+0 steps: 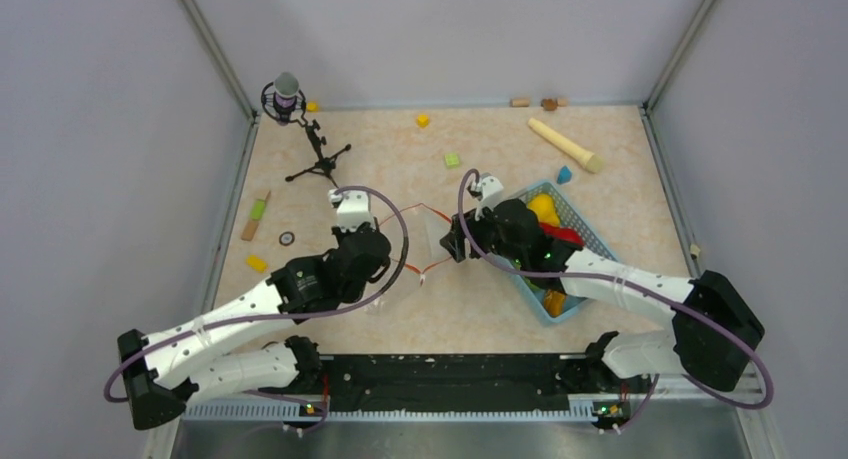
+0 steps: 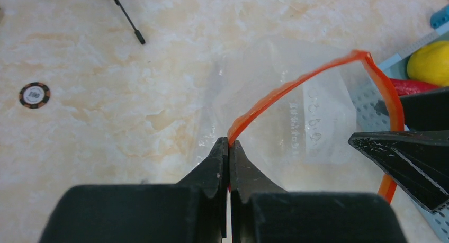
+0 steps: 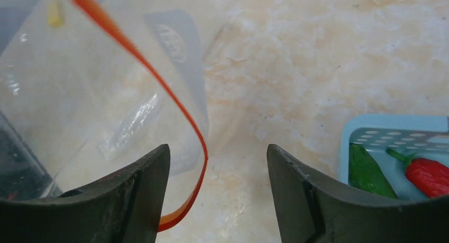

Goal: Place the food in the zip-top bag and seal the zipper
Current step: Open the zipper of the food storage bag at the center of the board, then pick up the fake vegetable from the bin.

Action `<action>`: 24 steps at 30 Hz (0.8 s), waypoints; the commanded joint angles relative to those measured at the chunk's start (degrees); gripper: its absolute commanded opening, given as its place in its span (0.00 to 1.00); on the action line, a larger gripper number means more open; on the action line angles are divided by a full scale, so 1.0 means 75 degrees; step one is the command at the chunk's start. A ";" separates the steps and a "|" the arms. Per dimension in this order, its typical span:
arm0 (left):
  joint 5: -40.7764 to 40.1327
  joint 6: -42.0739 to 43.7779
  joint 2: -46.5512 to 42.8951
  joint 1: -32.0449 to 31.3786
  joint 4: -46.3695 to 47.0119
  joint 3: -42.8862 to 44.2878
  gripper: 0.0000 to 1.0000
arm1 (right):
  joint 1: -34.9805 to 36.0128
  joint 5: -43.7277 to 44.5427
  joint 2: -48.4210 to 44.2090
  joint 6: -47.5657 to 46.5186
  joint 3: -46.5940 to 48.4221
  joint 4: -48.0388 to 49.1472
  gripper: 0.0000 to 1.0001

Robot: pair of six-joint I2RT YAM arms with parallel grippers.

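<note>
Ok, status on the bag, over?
Left gripper shut on zipper, bag mouth open. Right gripper open, zipper between its jaws, not pinched. Lemon, chili in basket; bag looks empty. Nothing blocking.

Nothing legible so far: the zip-top bag (image 2: 296, 95) carries faint grey print (image 2: 315, 127) down its clear side, too pale to read. From the right wrist an oval logo (image 3: 177, 44) shows on it, letters blurred. A round disc (image 2: 35, 95) on the tabletop (image 2: 106, 142) bears a tiny unreadable label
</note>
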 commanded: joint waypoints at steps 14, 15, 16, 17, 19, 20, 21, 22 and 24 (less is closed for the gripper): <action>0.0715 0.0450 -0.0660 0.0034 0.1304 -0.0649 0.00 | -0.0031 0.2124 -0.4568 0.1343 -0.0877 -0.2738 0.99; 0.0718 0.0451 -0.0651 0.0026 0.1303 -0.0657 0.00 | -0.0038 0.2678 -0.4758 0.1538 -0.0895 -0.3174 0.99; 0.0729 0.0451 -0.0637 0.0025 0.1305 -0.0660 0.00 | -0.0036 0.3186 -0.4871 0.1755 -0.0884 -0.3490 0.99; 0.0754 0.0457 -0.0628 0.0025 0.1334 -0.0673 0.00 | -0.0043 0.3605 -0.4913 0.1912 -0.0857 -0.3761 0.99; 0.0743 0.0449 -0.0596 0.0031 0.1338 -0.0675 0.00 | -0.0047 0.4047 -0.4855 0.2101 -0.0810 -0.4115 0.99; 0.0731 0.0448 -0.0583 0.0034 0.1339 -0.0675 0.00 | -0.0044 0.4182 -0.4710 0.2188 -0.0734 -0.4254 0.99; 0.0744 0.0434 -0.0579 0.0026 0.1339 -0.0669 0.00 | -0.0057 0.4294 -0.4534 0.2293 -0.0629 -0.4444 0.99; 0.0761 0.0420 -0.0579 0.0025 0.1339 -0.0674 0.00 | -0.0056 0.4413 -0.4350 0.2391 -0.0537 -0.4655 0.99; 0.0823 0.0436 -0.0600 0.0032 0.1367 -0.0695 0.00 | -0.0092 0.4675 -0.3878 0.2582 -0.0377 -0.4994 0.99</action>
